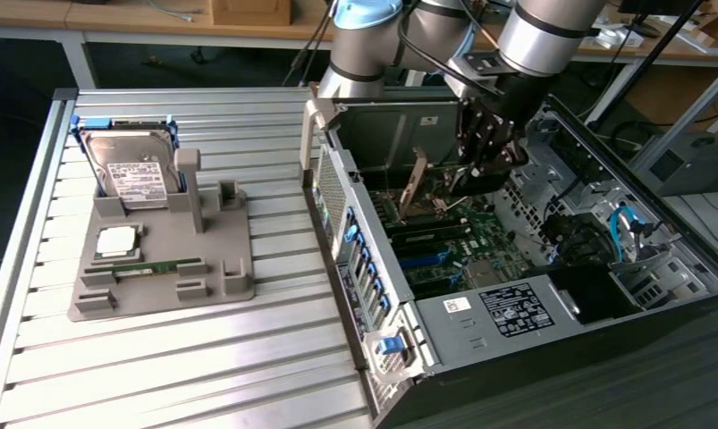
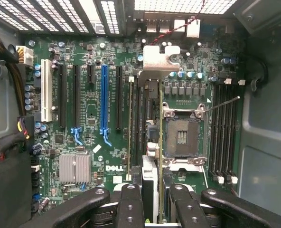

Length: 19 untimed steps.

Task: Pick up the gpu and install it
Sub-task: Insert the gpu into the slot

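Figure: card installation inside an open desktop computer case lying on its side on a slatted metal table. The arm reaches down into the case, and the end effector stands partly open, its black fingers clamped on either face of the gpu, which is held edge-on between them. The card runs straight out beyond the fingertips, ending in its silver bracket at the far end, toward the vented rear wall of the case. Directly beneath the end effector lies the green motherboard; the empty CPU socket sits just beside the card on one flank, and a blue expansion slot lies farther off on the other flank. Whether the card's lower edge is seated in a slot cannot be told. Well apart from the end effector, toward the exterior view's left, a grey parts fixture rests on the table, carrying an upright hard drive, a processor and a green RAM stick.
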Available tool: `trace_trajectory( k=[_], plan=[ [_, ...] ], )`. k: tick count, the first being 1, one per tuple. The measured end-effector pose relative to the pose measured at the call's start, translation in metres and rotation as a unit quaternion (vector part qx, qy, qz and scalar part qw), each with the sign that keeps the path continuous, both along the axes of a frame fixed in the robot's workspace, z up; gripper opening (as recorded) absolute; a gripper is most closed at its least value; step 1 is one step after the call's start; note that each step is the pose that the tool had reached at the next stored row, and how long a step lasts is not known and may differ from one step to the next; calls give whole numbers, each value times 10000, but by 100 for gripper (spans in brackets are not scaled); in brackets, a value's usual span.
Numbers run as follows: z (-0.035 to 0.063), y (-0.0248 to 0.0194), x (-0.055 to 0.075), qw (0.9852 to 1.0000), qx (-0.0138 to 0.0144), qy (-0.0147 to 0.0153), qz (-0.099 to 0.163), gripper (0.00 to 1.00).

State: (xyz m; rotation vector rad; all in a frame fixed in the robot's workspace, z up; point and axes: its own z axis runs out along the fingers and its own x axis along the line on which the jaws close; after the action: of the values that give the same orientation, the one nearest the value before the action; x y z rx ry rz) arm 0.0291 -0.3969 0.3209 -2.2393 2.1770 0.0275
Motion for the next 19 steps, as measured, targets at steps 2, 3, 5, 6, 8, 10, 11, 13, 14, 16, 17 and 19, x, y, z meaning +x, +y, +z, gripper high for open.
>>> trace_trajectory(
  k=[2, 3, 5, 6, 8, 10, 11, 13, 14, 16, 17, 19],
  plan=[
    [0, -28, -9, 10000, 0, 0, 0, 27],
    [0, -38, -12, 10000, 0, 0, 0, 27],
    [0, -57, -17, 10000, -1, 0, 0, 27],
    [0, -64, -18, 10000, 0, 0, 0, 27],
    [-1, -79, -21, 10000, 0, 0, 0, 27],
    [-2, -94, -24, 10000, 0, 0, 0, 27],
    [-3, -104, -26, 10000, 0, 0, 0, 27],
    [-4, -118, -29, 10000, 0, 0, 0, 27],
    [-6, -129, -31, 10000, 0, 0, 0, 27],
    [-8, -139, -34, 10000, 0, 0, 0, 27],
    [-9, -144, -35, 10000, 0, 0, 0, 27],
    [-11, -153, -37, 10000, 0, 0, 0, 27]
  ],
)
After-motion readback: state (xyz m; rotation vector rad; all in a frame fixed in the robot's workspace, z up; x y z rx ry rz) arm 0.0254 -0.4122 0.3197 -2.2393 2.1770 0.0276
